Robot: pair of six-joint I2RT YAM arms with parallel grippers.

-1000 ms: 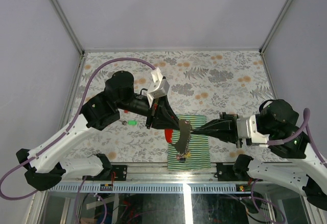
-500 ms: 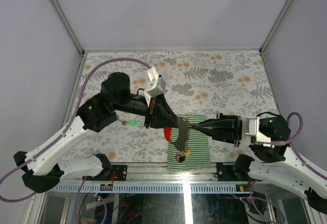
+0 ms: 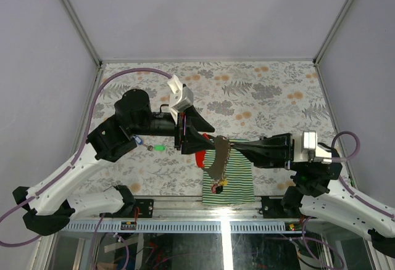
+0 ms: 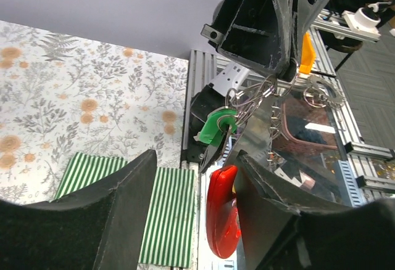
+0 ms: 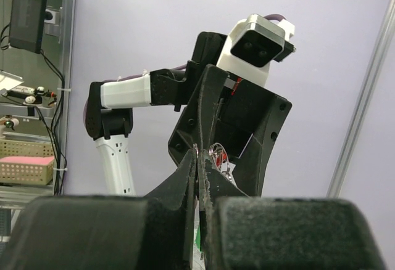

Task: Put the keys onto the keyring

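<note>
The keyring, a grey strip (image 3: 216, 158) with a red clip (image 3: 200, 159), hangs in the air over the striped cloth. My right gripper (image 3: 231, 148) is shut on the strip's edge (image 5: 197, 159), with wire rings (image 5: 219, 156) just behind its tips. My left gripper (image 3: 207, 135) is open. In the left wrist view the red clip (image 4: 222, 211) sits between the left gripper's (image 4: 196, 165) spread fingers, against the right one. A green-tagged key (image 4: 216, 125) hangs from the rings. Keys with yellow and red tags (image 3: 217, 187) dangle below the strip. Another green-tagged key (image 3: 160, 148) lies on the table.
A green-and-white striped cloth (image 3: 239, 177) lies at the near edge of the floral table (image 3: 271, 97). A small blue-tagged piece (image 3: 138, 139) rests beside the left arm. Grey walls enclose the table on three sides.
My left gripper has opened off the keyring and moved slightly toward the far side of the table. The right gripper stays shut on the strip, and its wrist has swung round.
</note>
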